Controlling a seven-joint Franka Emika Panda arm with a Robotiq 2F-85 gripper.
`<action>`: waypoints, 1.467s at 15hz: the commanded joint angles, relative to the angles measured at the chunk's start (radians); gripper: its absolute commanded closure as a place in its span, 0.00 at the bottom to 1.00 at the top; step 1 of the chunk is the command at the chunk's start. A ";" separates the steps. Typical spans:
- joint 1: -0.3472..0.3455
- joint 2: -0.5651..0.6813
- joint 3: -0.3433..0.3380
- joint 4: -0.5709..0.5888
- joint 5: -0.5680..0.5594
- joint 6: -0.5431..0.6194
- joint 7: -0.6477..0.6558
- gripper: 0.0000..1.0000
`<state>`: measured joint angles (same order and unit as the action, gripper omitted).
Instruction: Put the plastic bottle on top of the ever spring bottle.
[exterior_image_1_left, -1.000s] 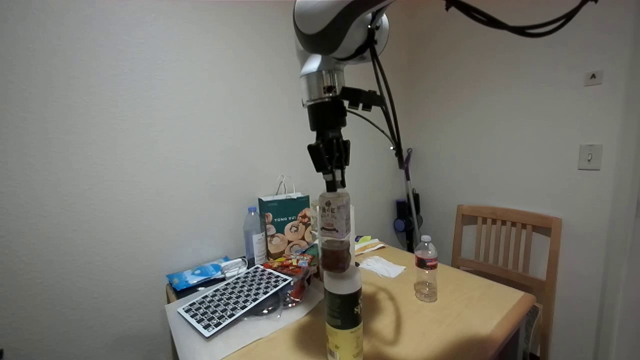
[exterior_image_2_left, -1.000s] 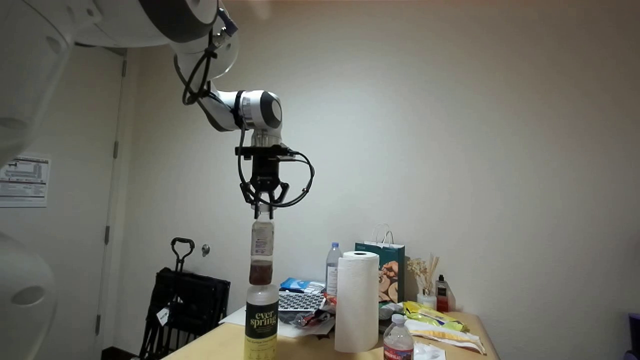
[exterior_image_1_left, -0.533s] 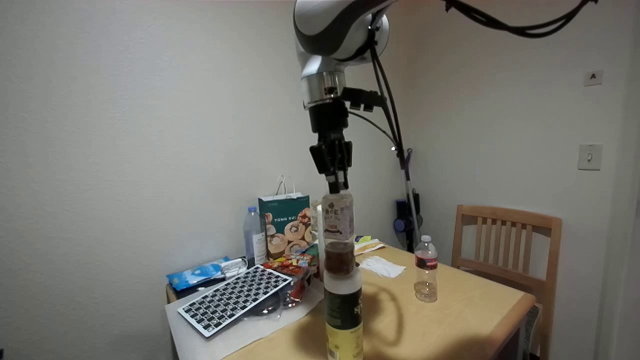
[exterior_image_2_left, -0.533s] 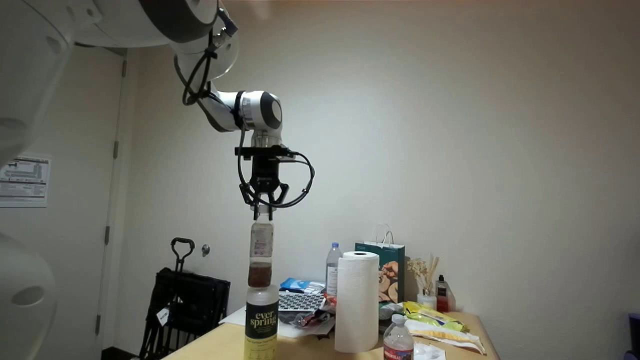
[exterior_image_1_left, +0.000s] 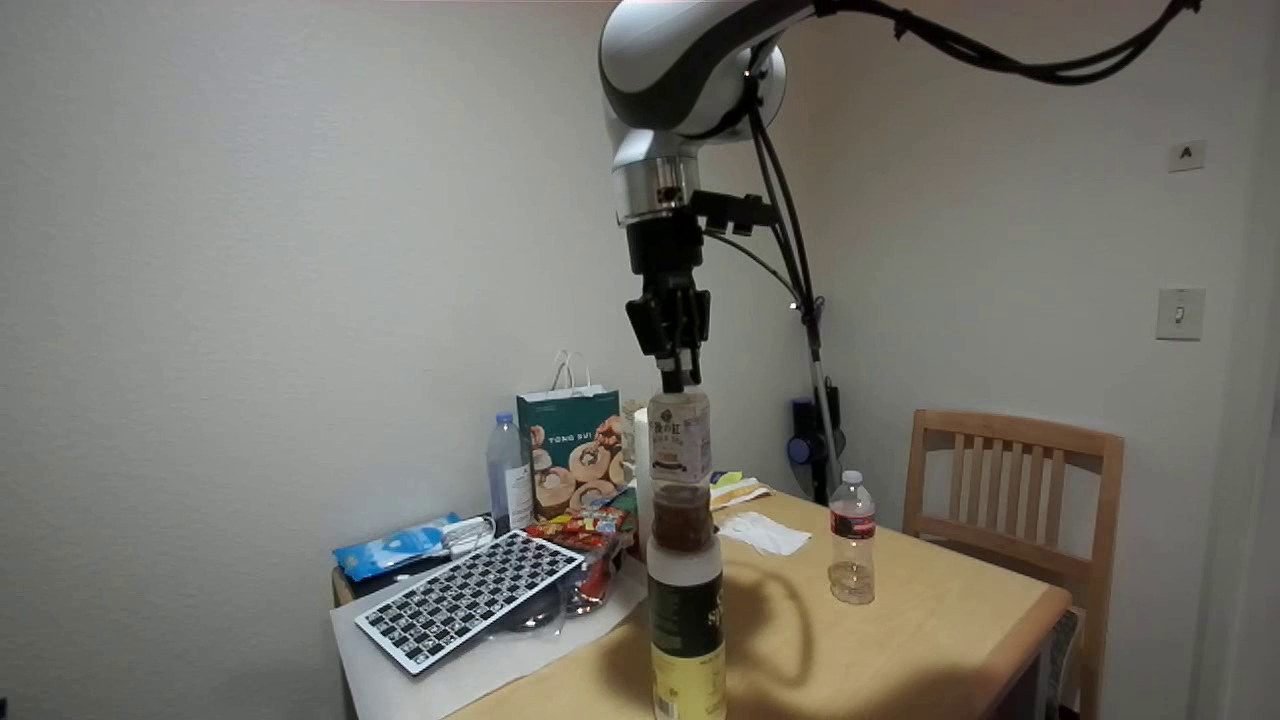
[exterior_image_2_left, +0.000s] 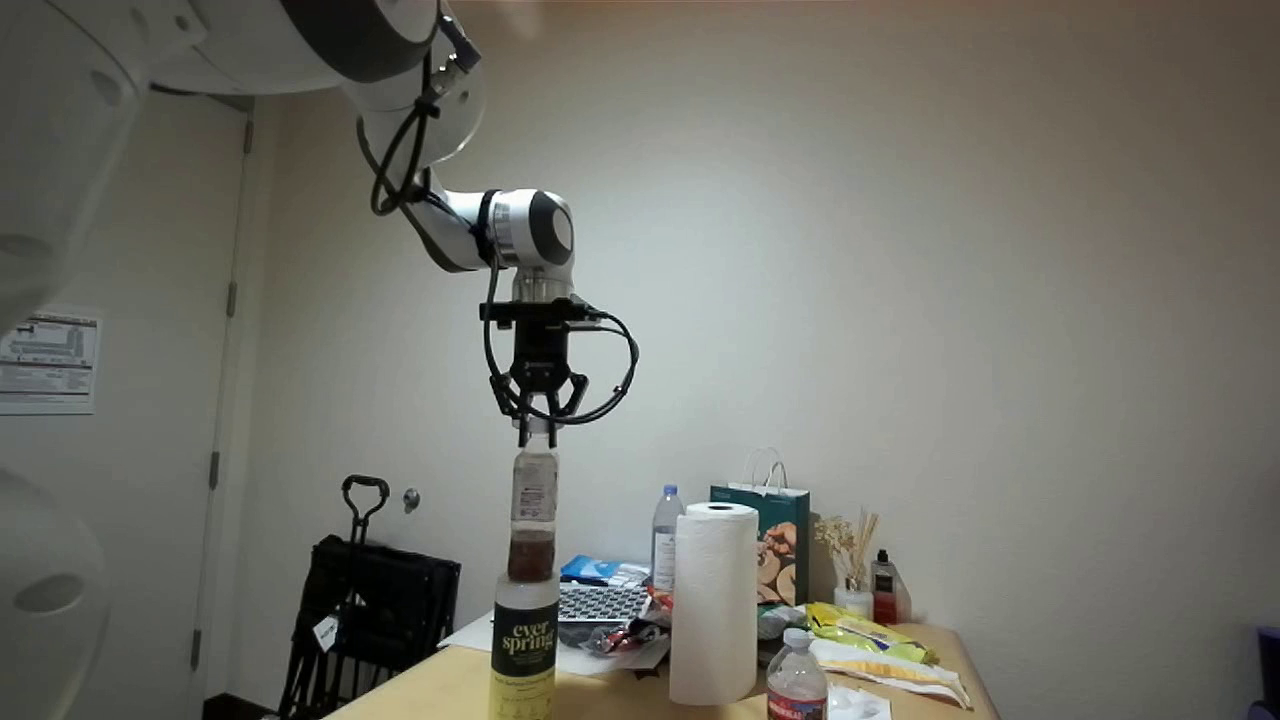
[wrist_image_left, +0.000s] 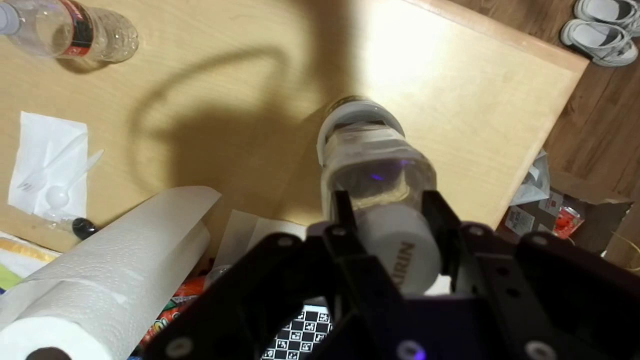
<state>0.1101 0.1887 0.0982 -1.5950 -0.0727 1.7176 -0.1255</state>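
The plastic bottle (exterior_image_1_left: 682, 450), slim and clear with brown liquid low down, stands close to upright directly above the ever spring bottle (exterior_image_1_left: 686, 610). Its base meets the top of the broad white cap in both exterior views; I cannot tell if it bears on it. In an exterior view the plastic bottle (exterior_image_2_left: 533, 500) sits slightly right of the ever spring bottle's (exterior_image_2_left: 524, 640) middle. My gripper (exterior_image_1_left: 682, 378) is closed around the plastic bottle's pale cap and neck, also in an exterior view (exterior_image_2_left: 537, 435). In the wrist view, the fingers (wrist_image_left: 386, 200) flank the cap, and the plastic bottle (wrist_image_left: 380, 165) mostly covers the ever spring bottle (wrist_image_left: 360, 111).
A red-labelled clear bottle (exterior_image_1_left: 852, 540) stands on the wooden table (exterior_image_1_left: 880, 640). A paper towel roll (exterior_image_2_left: 714, 610) stands behind the stacked bottles. A checkered board (exterior_image_1_left: 470, 600), snack bags, a green paper bag (exterior_image_1_left: 575, 450) and a blue-capped bottle (exterior_image_1_left: 508, 470) are farther back.
The gripper and plastic bottle have moved slightly down and to the right in both exterior views over the last half second. The ever spring bottle has hardly moved.
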 joint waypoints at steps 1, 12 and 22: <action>-0.014 -0.025 0.000 -0.048 0.017 0.061 -0.041 0.87; -0.007 -0.018 0.006 -0.037 0.019 0.032 -0.040 0.38; -0.004 -0.019 0.014 -0.056 0.016 0.027 -0.041 0.00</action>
<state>0.1105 0.1875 0.1101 -1.6248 -0.0726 1.7401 -0.1342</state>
